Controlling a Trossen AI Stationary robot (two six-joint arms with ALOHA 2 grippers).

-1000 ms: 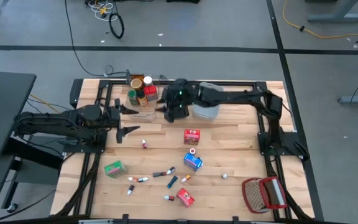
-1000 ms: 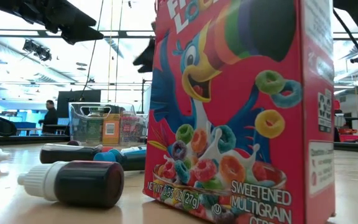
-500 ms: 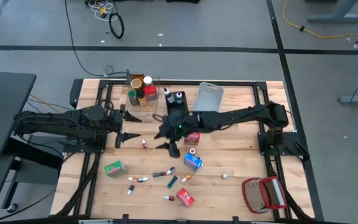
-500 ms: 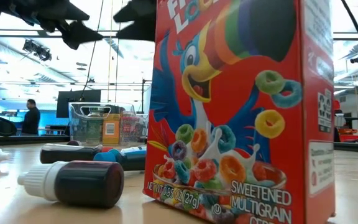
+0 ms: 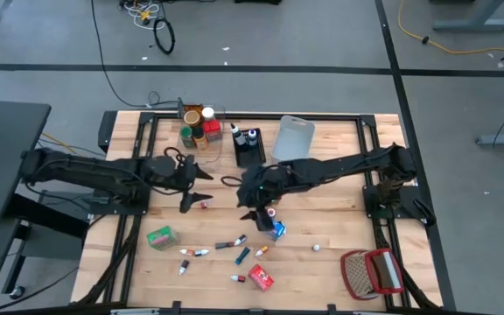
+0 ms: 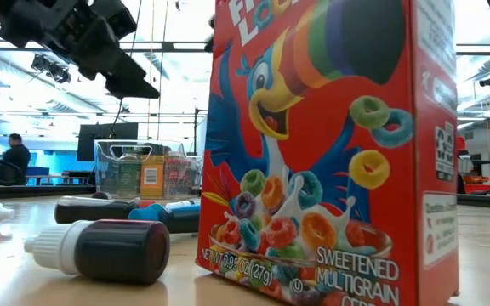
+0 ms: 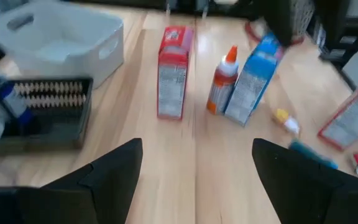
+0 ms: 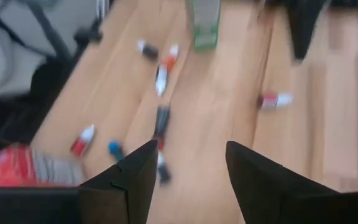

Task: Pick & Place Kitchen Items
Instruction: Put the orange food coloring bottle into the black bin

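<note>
Small kitchen items lie scattered on the wooden table. A blue box (image 5: 275,230), a green box (image 5: 159,236), a red cereal box (image 5: 261,278) and several little tubes (image 5: 227,243) rest near the front. My right gripper (image 5: 239,198) hovers open over the table's middle, just left of the blue box. My left gripper (image 5: 198,191) is open above a small tube (image 5: 204,203). In the left wrist view a red box (image 7: 174,71), an orange-capped bottle (image 7: 222,90) and the blue box (image 7: 253,78) stand ahead of my open left gripper (image 7: 194,180).
A clear bin (image 5: 198,131) with jars, a black bin (image 5: 249,144) and a grey-blue bin (image 5: 293,138) stand along the far edge. A red-and-white wire basket (image 5: 373,271) sits at the near right corner. A person (image 6: 11,157) stands in the room beyond.
My right gripper has swung from the far bins toward the near side, ending over the table's middle beside the blue box, tipped further down. My left gripper has gone toward the table's right and down, over the small tube. No item has moved.
</note>
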